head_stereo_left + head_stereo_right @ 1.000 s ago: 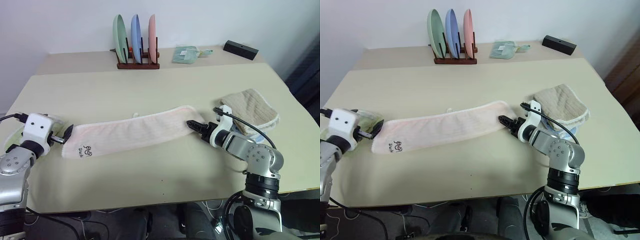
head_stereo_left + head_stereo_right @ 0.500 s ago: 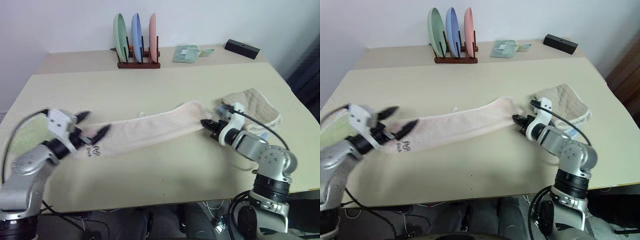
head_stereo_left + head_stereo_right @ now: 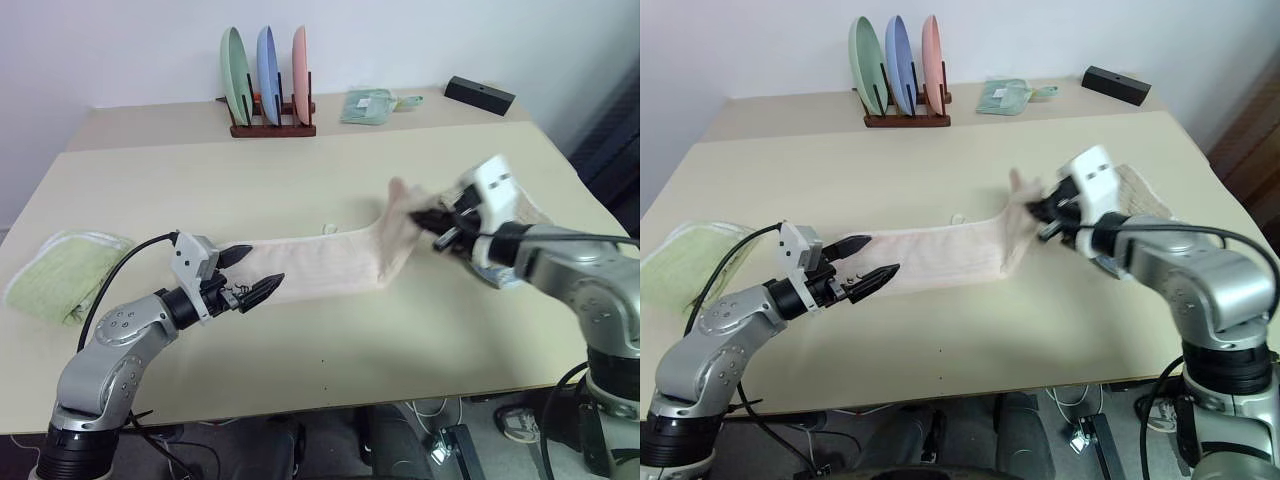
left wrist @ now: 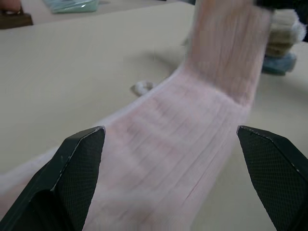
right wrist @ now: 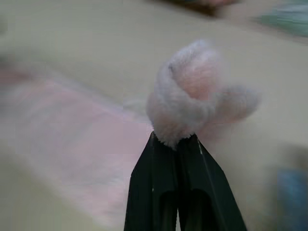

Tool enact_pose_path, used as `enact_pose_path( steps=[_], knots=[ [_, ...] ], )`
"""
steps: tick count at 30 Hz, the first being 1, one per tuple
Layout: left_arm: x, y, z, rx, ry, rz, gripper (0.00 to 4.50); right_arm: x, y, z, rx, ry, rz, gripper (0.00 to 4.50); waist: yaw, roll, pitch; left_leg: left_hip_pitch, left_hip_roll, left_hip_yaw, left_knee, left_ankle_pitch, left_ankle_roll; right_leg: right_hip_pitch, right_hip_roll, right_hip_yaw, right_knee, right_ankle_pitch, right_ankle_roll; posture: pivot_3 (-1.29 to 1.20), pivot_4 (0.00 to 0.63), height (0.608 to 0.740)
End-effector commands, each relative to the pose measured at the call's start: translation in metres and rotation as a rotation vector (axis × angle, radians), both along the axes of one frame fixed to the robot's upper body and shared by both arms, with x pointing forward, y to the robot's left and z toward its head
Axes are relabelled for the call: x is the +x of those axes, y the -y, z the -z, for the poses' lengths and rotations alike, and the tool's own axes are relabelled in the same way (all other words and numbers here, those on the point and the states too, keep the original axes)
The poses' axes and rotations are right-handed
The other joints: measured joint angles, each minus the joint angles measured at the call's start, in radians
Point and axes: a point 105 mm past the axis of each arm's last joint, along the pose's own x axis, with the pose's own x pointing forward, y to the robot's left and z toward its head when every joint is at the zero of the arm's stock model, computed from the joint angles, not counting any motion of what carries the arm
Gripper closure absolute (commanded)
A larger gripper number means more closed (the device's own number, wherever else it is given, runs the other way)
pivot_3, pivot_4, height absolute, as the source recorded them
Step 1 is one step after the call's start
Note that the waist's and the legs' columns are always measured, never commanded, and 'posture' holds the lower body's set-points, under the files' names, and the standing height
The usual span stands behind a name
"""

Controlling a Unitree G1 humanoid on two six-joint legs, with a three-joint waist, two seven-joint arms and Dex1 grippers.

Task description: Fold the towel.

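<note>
Pink terry towel (image 3: 330,265) is lying in a long strip across the beige table (image 3: 300,180), its right end being lifted off the surface by the right gripper (image 3: 432,218), whose fingers are pinching that bunched end tightly. At the towel's left end, the left gripper (image 3: 248,275) is hovering with its fingers spread wide, gripping nothing.

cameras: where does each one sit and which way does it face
Eye views: on the head, looking forward and down at the table; both arms show, right hand lifting the towel end.
Left wrist view: along the open left hand, over the towel.
Right wrist view: along the shut right hand, pinching towel.
Shared: the towel shows in all.
</note>
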Motion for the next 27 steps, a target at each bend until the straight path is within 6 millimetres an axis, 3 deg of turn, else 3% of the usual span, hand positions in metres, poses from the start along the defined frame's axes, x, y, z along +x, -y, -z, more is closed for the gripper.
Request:
enact_pose_path(
  steps=[1, 8, 17, 21, 26, 27],
  knots=[
    [-0.001, -0.004, -0.009, 0.024, 0.054, -0.008, 0.0, -0.007, -0.046, 0.015, -0.135, 0.058, -0.211, 4.48, 0.0, 0.0, 0.0, 0.0, 0.0, 0.0, 0.001, 0.0, 0.0, 0.0, 0.0, 0.0, 0.0, 0.0, 0.0, 0.0, 0.15, 0.726],
    [-0.005, -0.006, -0.01, 0.029, 0.06, -0.034, 0.0, -0.004, -0.088, 0.066, -0.222, 0.014, -0.315, 4.48, 0.005, -0.002, 0.0, -0.004, -0.001, -0.001, 0.002, 0.003, -0.006, -0.003, -0.001, 0.0, 0.0, 0.0, 0.0, 0.0, 0.15, 0.726],
    [-0.012, -0.01, -0.006, 0.031, 0.044, -0.062, 0.0, -0.003, -0.091, 0.073, -0.22, 0.018, -0.329, 4.48, 0.003, -0.001, 0.0, -0.005, -0.002, -0.002, 0.002, 0.003, -0.006, -0.004, 0.0, 0.0, 0.0, 0.0, 0.0, 0.0, 0.15, 0.726],
    [-0.014, -0.014, -0.001, 0.039, 0.027, -0.085, 0.0, -0.018, -0.09, 0.055, -0.138, 0.019, -0.429, 3.1, 0.004, -0.001, 0.0, -0.005, -0.002, -0.002, 0.002, 0.003, -0.006, -0.004, 0.0, 0.0, 0.0, 0.0, 0.0, 0.0, 0.15, 0.726],
    [-0.023, -0.027, 0.004, 0.017, -0.015, -0.137, 0.0, -0.027, -0.063, 0.027, -0.092, 0.087, -0.458, 0.58, 0.004, -0.002, 0.0, -0.005, -0.002, -0.002, 0.002, 0.003, -0.005, -0.004, 0.0, 0.0, -0.001, 0.0, 0.0, 0.0, 0.15, 0.726],
    [-0.029, -0.031, 0.009, 0.013, -0.042, -0.153, 0.0, -0.034, -0.057, 0.017, -0.057, 0.094, -0.496, 0.58, 0.005, -0.001, 0.0, -0.005, -0.002, -0.002, 0.002, 0.002, -0.005, -0.004, 0.0, 0.0, -0.001, 0.0, 0.0, 0.0, 0.15, 0.726]
  ],
)
